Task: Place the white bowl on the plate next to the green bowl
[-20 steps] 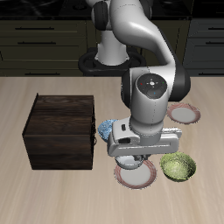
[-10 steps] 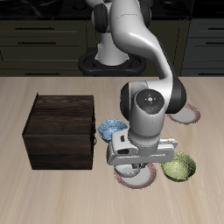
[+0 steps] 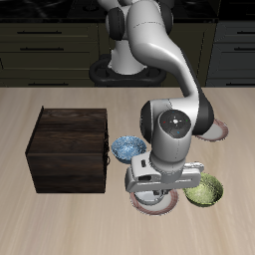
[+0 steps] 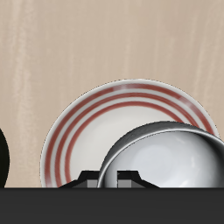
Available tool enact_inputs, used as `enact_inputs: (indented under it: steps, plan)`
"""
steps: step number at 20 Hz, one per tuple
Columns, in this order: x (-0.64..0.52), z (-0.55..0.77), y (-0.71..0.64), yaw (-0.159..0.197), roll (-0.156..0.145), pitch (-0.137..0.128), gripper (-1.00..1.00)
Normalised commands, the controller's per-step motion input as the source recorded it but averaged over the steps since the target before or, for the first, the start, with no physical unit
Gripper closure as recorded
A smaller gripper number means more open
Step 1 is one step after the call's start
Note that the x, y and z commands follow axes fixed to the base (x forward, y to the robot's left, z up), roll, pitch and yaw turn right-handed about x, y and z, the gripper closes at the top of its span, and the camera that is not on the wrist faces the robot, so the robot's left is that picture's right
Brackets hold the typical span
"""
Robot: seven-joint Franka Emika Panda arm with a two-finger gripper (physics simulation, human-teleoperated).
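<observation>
Lower and nearer the front edge than a second ago, the gripper [image 3: 156, 189] holds the white bowl [image 4: 164, 156] just above the plate [image 4: 87, 131], toward its 10 o'clock. The green bowl [image 3: 204, 190] sits at the plate's 3 o'clock. Released off-centre, the bowl could tip off the rim.

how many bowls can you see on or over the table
3: the blue-patterned bowl beside the dark box, the green bowl near the front edge, and the white bowl under the gripper, over the plate.

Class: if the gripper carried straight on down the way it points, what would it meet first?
Most likely the plate beneath it; the gripper holds the white bowl just above, though the gap is unclear.
</observation>
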Motion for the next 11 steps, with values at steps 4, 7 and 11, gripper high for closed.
enact_inputs:
  steps: [4,7,11]
  plan:
    - [0.01,-0.11,-0.05,0.01,-0.025,0.026,-1.0]
    - [-0.01,0.04,-0.02,-0.003,-0.017,-0.001,-1.0]
    - [-0.14,0.16,0.03,0.001,-0.002,-0.016,-1.0]
